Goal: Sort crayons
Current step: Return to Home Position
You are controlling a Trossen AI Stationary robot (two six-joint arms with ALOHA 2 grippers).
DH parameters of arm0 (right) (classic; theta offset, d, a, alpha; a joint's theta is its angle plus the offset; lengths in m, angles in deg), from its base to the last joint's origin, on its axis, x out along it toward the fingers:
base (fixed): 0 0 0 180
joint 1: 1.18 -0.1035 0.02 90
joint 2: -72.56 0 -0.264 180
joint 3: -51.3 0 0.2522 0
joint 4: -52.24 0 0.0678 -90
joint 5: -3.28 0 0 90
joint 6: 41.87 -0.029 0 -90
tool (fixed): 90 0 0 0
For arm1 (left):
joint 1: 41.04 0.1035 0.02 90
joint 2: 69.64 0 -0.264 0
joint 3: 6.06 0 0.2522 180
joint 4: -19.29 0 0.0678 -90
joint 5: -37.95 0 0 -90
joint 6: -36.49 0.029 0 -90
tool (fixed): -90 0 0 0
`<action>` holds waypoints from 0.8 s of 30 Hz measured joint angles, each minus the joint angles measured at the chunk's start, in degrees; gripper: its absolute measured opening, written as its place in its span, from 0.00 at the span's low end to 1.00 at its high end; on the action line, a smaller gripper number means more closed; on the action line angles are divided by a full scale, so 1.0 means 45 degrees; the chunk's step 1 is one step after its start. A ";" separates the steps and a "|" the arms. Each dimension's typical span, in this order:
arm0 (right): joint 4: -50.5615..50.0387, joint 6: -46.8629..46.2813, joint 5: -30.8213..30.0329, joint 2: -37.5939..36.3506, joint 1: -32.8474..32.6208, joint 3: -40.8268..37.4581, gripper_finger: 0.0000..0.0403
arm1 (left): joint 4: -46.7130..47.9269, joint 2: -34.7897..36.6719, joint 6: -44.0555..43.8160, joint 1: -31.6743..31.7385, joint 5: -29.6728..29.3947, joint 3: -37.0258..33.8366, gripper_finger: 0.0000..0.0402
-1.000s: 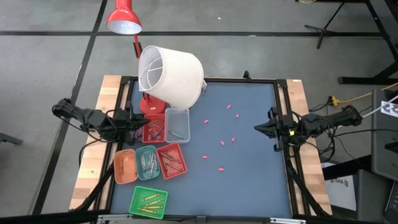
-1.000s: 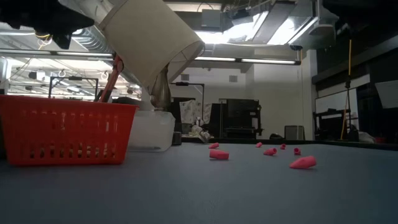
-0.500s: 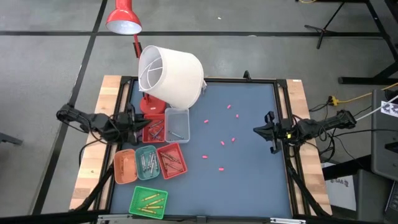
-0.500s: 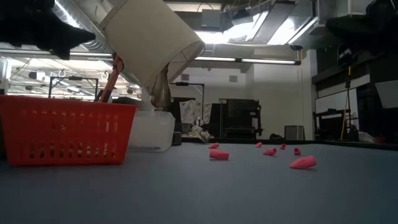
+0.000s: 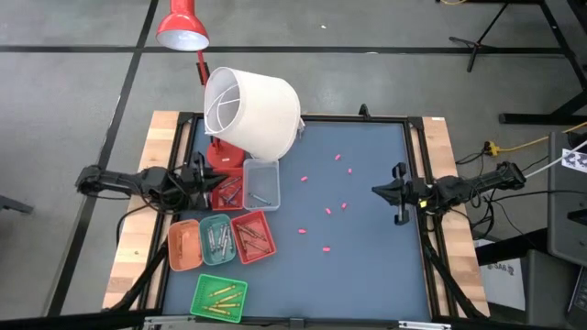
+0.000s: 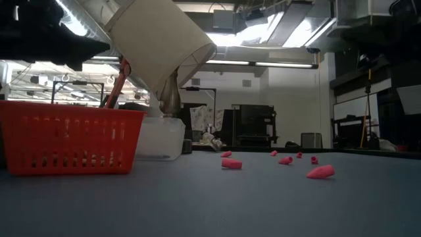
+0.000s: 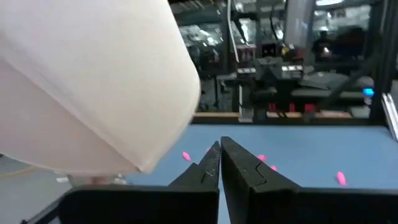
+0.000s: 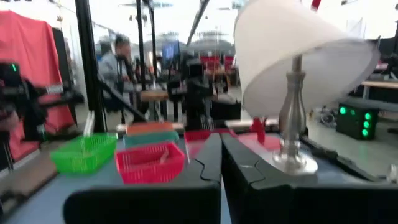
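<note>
The crayons (image 5: 220,295) lay in small trays bunched on the left part of the surface (image 5: 367,266). Yellow ones were in the green tray (image 5: 236,310) at the lower edge of the high view. Above it stood a row of three trays side by side: the orange tray (image 5: 174,257), the teal tray (image 5: 204,240) with grey sticks, and a red tray (image 5: 240,252) with a mixed few. Farther back, a second red tray (image 5: 237,203) and a clear tray (image 5: 249,170) also held a few sticks, just in front of the lamp (image 5: 252,108) with its tilted white shade. Small pink pieces (image 5: 327,211) were scattered over the middle of the surface, apart from all the trays. The left end effector (image 5: 207,184) hung at the left side, over the edge of the second red tray. Its fingers (image 7: 208,165) were clenched together with nothing between them, pointing across the surface past the lamp shade. The right end effector (image 5: 378,191) hung at the right side, well apart from the trays and clear of the pink pieces. Its fingers (image 8: 208,155) were likewise pressed together and empty, aimed toward the trays and the lamp. A person showed in the room beyond the surface in the right wrist view.
</note>
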 joint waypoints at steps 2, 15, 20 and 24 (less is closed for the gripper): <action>-0.0600 -0.0019 -0.0005 0.0002 0.0000 0.0000 0.01 | 0.0466 0.0000 -0.0182 0.0295 0.0392 0.0002 0.00; -0.2878 -0.1189 -0.0084 0.0055 -0.0005 0.0010 0.01 | 0.0884 -0.0112 -0.0055 0.0882 0.0679 0.0003 0.00; -0.2824 0.0066 -0.1005 0.0055 0.0228 0.0010 0.01 | 0.0878 -0.0110 -0.0016 0.0882 0.0403 0.0003 0.00; -0.2828 0.0409 -0.0845 0.0055 0.1178 0.0015 0.01 | 0.0873 -0.0112 -0.0018 0.0882 0.0354 0.0003 0.00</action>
